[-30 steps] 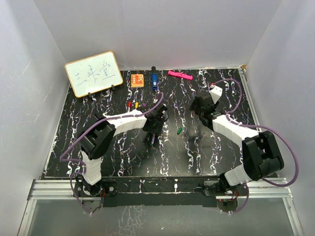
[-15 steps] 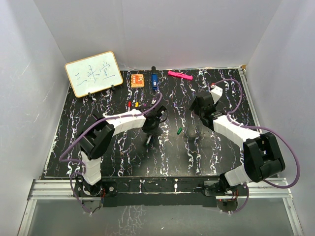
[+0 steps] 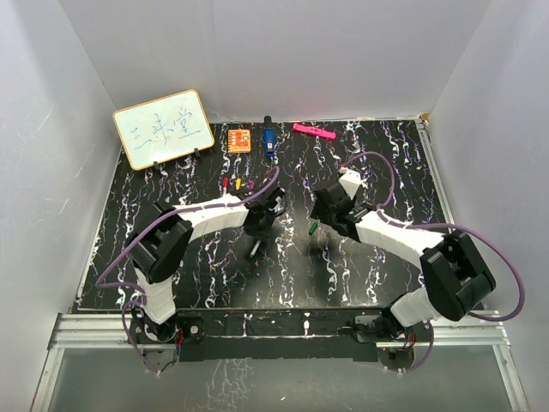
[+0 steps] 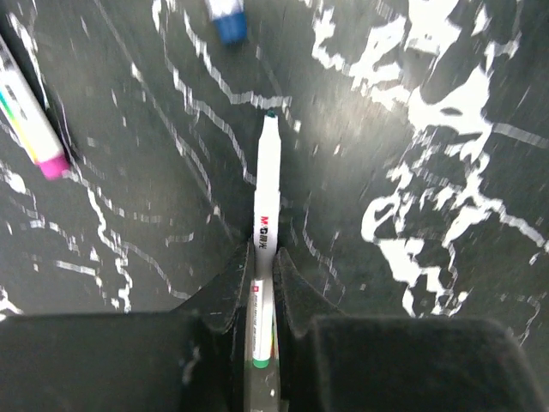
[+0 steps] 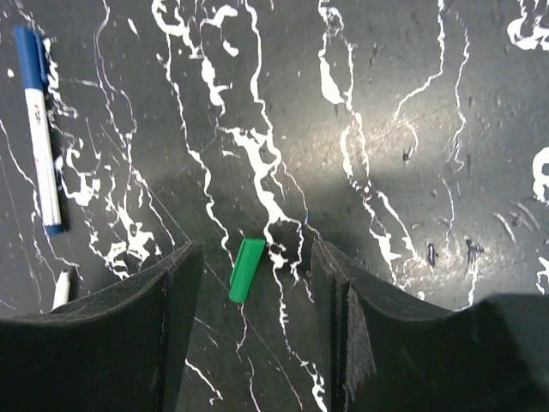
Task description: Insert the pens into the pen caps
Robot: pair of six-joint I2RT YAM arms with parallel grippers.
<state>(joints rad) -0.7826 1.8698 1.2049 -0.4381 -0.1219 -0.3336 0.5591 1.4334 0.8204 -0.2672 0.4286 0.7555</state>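
My left gripper (image 3: pixel 256 228) is shut on a thin white pen (image 4: pixel 265 197) with a dark green tip. The pen points away from the fingers, just above the black marbled table (image 3: pixel 171 257). My right gripper (image 3: pixel 324 216) is open over the green cap (image 5: pixel 247 269), which lies flat between its two fingers (image 5: pixel 176 292), nearer the left one. The cap also shows in the top view (image 3: pixel 313 228). Small red (image 3: pixel 225 183) and yellow (image 3: pixel 237 183) caps lie behind the left arm. A white pen with a blue cap (image 5: pixel 40 129) lies to the left in the right wrist view.
A small whiteboard (image 3: pixel 163 129) stands at the back left. An orange block (image 3: pixel 239 139), a blue object (image 3: pixel 268 140) and a pink marker (image 3: pixel 313 131) lie along the back edge. Another pen with a pink end (image 4: pixel 30 112) lies left of the held pen.
My right arm has swung left and down over the green cap. My left gripper has shifted a little towards the near side with the pen still in it.
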